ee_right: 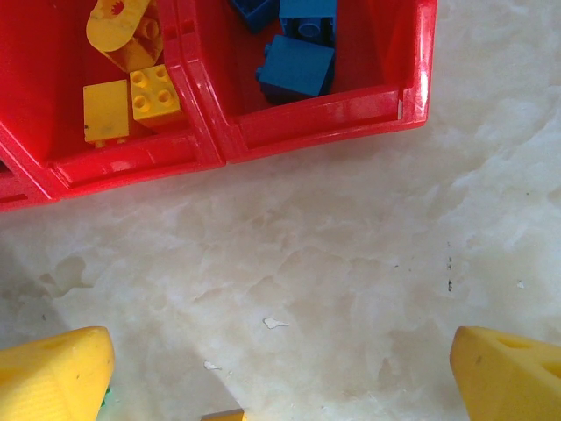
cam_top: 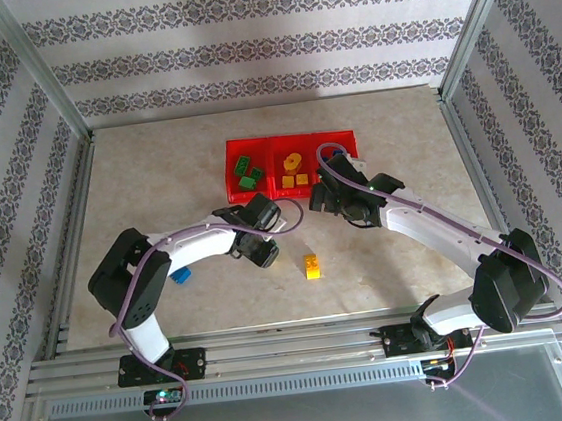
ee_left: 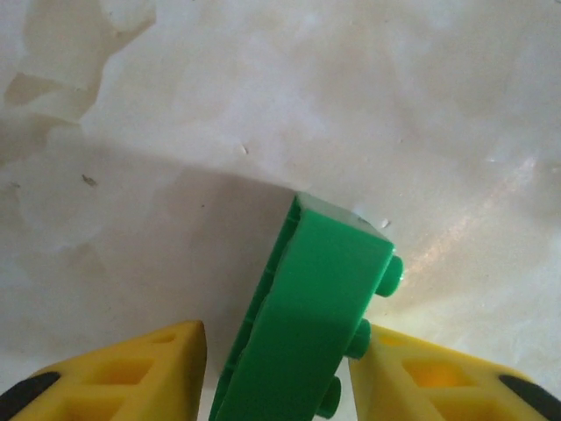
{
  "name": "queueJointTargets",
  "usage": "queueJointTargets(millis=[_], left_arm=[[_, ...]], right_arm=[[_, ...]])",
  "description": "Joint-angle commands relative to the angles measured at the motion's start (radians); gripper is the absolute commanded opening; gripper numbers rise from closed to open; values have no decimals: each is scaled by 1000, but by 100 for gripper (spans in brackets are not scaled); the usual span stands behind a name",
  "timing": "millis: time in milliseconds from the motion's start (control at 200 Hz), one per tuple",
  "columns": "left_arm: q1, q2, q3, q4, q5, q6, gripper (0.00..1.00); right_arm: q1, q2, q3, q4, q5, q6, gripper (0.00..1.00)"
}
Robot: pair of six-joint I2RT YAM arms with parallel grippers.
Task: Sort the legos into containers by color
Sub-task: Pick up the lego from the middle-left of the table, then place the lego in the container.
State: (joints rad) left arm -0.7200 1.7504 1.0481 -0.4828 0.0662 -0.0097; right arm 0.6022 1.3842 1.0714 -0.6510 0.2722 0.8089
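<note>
- On the pale table (cam_top: 158,183), at 6 o'clock from the red tray (cam_top: 274,139), the left gripper (cam_top: 265,244) stands narrowed around a green brick (ee_left: 307,316), which is tilted on edge between the yellow fingers (ee_left: 131,377).
- One finger touches the brick's studs. A sliver of table shows beside the other, so it cannot be told whether the brick is truly clamped.
- The right gripper (ee_right: 280,360) hangs wide and empty over bare table, at 6 o'clock from the tray's middle and right compartments.
- What could go wrong: caught on its studs at a slant, the green brick may twist or slip out on the lift. It could then drop short of the tray or into the wrong compartment.
- A second hazard: the two wrists sit close together in front of the tray. A carry toward the green compartment at 12 o'clock could brush the right arm.
- From above, green bricks (cam_top: 246,172) lie in the left compartment and yellow bricks (cam_top: 294,167) in the middle one.
- The same view shows a loose yellow brick (cam_top: 312,267) at 4 o'clock from the left gripper and a loose blue brick (cam_top: 179,275) at 9 o'clock, beside the left arm.
- The right wrist view adds blue bricks (ee_right: 298,61) in the right compartment, which the right arm largely covers from above.
- The left wrist view gives the finger contact that the wrist hides from overhead.
</note>
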Motion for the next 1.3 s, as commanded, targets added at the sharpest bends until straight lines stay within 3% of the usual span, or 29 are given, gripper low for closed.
queueJointTargets(millis=[0, 350, 680, 1294], left_arm=[[-15, 4, 20, -10, -29, -13, 40], [-15, -56, 47, -1, -120, -95, 28], [28, -50, 220, -38, -229, -159, 27], [229, 246, 676, -106, -211, -266, 28]], right_arm=[[-13, -1, -8, 7, 5, -4, 98], [-14, -18, -20, 17, 15, -5, 98], [-10, -37, -47, 27, 18, 5, 98], [13, -103, -113, 31, 14, 24, 98]])
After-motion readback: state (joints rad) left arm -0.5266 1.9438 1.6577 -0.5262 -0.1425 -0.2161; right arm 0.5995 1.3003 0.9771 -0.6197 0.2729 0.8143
